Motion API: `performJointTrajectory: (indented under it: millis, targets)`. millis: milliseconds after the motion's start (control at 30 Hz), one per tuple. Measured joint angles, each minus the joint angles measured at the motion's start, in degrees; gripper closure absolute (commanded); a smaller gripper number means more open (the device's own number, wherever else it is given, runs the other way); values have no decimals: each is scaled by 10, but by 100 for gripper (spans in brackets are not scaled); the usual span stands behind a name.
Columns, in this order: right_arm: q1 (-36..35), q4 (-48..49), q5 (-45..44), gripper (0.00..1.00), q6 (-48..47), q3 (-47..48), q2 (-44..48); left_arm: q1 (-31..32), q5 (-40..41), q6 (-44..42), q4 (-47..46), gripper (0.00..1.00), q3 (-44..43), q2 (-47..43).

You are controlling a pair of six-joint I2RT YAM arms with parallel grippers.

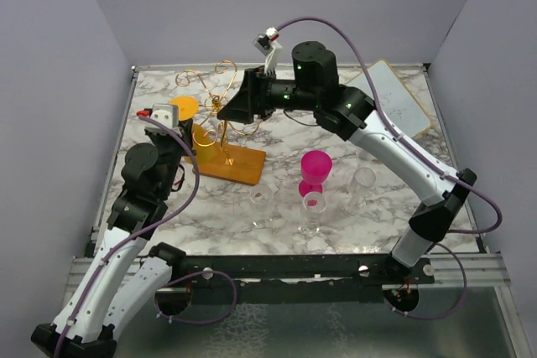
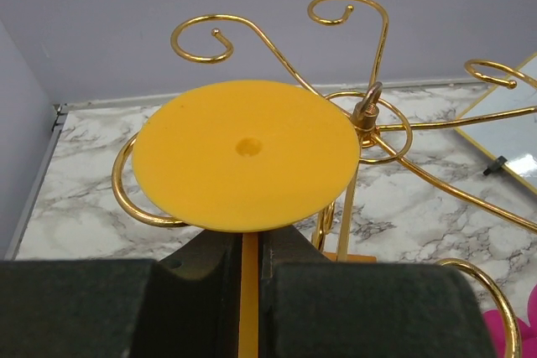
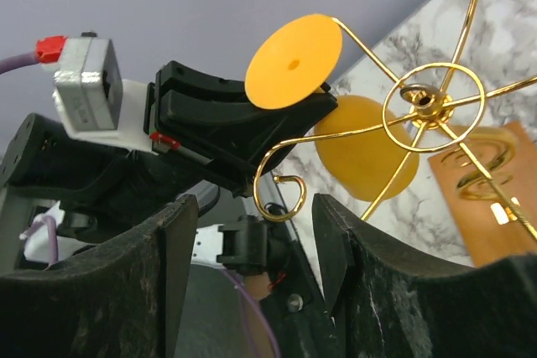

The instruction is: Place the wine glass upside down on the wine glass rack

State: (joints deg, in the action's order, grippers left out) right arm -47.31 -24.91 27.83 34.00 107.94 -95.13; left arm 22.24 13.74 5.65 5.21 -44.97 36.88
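A yellow wine glass (image 1: 183,108) hangs upside down, its round foot (image 2: 243,153) uppermost and its bowl (image 3: 365,153) below. My left gripper (image 2: 246,245) is shut on the stem just under the foot. The foot lies over a curled arm (image 2: 126,194) of the gold wine glass rack (image 1: 222,106); whether they touch I cannot tell. The rack's ring and post (image 3: 432,100) rise from a wooden base (image 1: 233,163). My right gripper (image 3: 252,241) is open beside the rack, with the curled tip of one arm (image 3: 281,194) just beyond its fingertips and nothing held.
A pink wine glass (image 1: 315,165) stands right of the rack base, with clear glasses (image 1: 262,199) (image 1: 362,180) around it. A white board (image 1: 393,94) lies at the back right. Grey walls close in the table on three sides.
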Motion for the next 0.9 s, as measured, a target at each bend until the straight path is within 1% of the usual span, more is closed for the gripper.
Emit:
performJointTrajectory:
  millis: [133,267,467,600,767,867,900]
  targets:
    - [-28,-35,-31,42,50,37,-40,0,-7,-10,-1,100,0,-2]
    - [-37,-49,-67,44,120,45,-72,0,-13,-19,-5,100,1,-7]
    - [-37,-50,-108,50,210,78,-103,0,-20,-30,-16,100,9,-11]
    - [-45,-49,-132,56,250,92,-119,0,-22,-34,-22,100,9,-10]
    - [-62,-53,-159,57,283,117,-142,0,-27,-42,-27,100,9,-9]
    - [-72,-54,-173,63,294,128,-153,0,-31,-47,-29,100,9,-6]
    - [-73,-54,-177,67,299,129,-156,0,-32,-49,-29,100,9,-7]
